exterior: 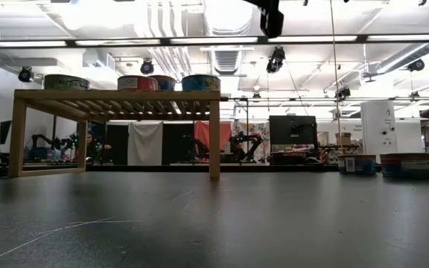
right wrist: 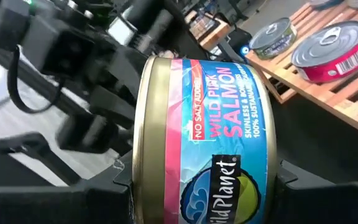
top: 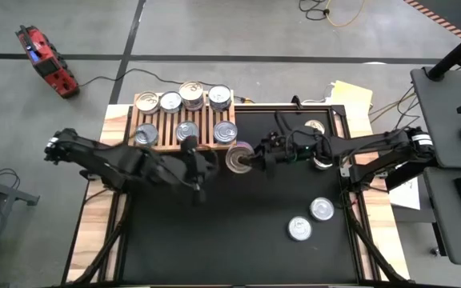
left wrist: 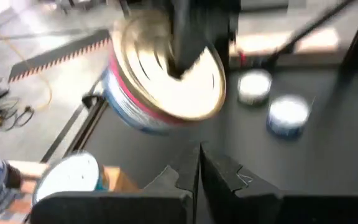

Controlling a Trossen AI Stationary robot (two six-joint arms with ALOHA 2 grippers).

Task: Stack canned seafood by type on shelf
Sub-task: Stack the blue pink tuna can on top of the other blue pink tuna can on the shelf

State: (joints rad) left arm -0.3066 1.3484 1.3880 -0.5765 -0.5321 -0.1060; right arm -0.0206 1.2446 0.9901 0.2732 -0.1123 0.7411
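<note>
The right gripper point(top: 246, 159) holds a salmon can point(right wrist: 204, 140) clamped between its two fingers, one on each flat end, with the can tilted, lid up, above the black mat point(top: 238, 240). The wooden shelf point(top: 162, 132), carrying seven more cans point(top: 192, 94), sits just beyond and to the side of the held can, and two loose cans point(top: 310, 219) lie in front and to the right of this gripper on the mat. The left gripper point(top: 196, 186), fingers point(left wrist: 219, 171) pressed together and empty, hangs near the held can, just in front of the shelf.

Low view cuts both arms off at 12 o'clock; left wrist view blurs the salmon can point(left wrist: 166, 78), label unreadable.
</note>
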